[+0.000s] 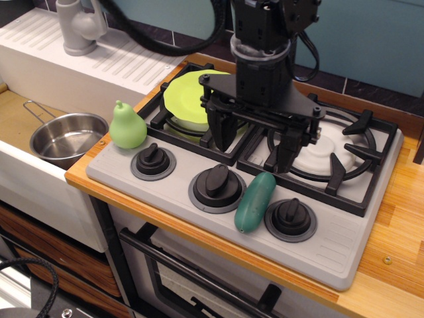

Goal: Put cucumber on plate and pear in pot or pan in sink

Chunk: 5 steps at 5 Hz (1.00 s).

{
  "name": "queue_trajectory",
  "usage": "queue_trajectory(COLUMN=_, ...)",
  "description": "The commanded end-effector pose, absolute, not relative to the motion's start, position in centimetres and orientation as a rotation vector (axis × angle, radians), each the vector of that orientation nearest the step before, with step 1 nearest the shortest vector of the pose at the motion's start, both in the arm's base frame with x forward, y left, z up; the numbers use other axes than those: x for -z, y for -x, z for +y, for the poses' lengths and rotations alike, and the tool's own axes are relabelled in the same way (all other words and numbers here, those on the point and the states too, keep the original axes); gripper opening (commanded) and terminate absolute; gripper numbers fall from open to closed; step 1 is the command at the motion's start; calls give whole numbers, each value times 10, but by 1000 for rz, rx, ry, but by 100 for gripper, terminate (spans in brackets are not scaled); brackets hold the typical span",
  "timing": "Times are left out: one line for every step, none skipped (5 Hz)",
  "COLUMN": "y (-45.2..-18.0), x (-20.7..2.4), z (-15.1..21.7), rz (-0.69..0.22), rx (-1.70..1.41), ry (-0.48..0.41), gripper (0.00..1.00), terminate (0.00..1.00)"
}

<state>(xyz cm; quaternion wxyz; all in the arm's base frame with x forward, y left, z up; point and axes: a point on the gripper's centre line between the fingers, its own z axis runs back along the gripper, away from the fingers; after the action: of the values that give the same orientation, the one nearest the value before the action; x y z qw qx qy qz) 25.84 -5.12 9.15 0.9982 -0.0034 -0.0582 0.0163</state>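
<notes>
The dark teal-green cucumber (pixel 255 201) lies on the grey stove front between two knobs. The lime-green plate (pixel 187 98) rests on the left burner grate, partly hidden by my gripper. The light green pear (pixel 127 126) stands upright on the stove's left front corner. The shiny steel pot (pixel 67 138) sits in the tan sink (pixel 16 118) at the left. My gripper (pixel 255 144) hangs open over the stove's middle, fingers pointing down, just behind and above the cucumber. It holds nothing.
Three black knobs (pixel 216 185) line the stove front. Black grates (pixel 341 159) cover both burners. A grey faucet (pixel 78 26) and a grooved white drainboard (pixel 99 56) stand at the back left. Wooden counter (pixel 397 218) borders the stove on the right.
</notes>
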Motion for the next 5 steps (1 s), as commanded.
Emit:
queue_trajectory(y=-258, x=-92, z=-51, rz=-117, rx=-33, ry=7, gripper=100, terminate=0)
queue_trajectory(y=-262, x=-81, z=-50, rz=-129, rx=-35, ry=18, gripper=100, terminate=0)
queue_trajectory(y=-267, x=-66, z=-51, rz=-154, rx=-36, ry=35, gripper=100, terminate=0)
queue_trajectory(y=-272, x=-51, z=-53, rz=-174, rx=-36, ry=51, gripper=100, terminate=0)
queue_trajectory(y=-274, x=-45, z=-52, rz=-185, rx=-34, ry=57, gripper=100, terminate=0)
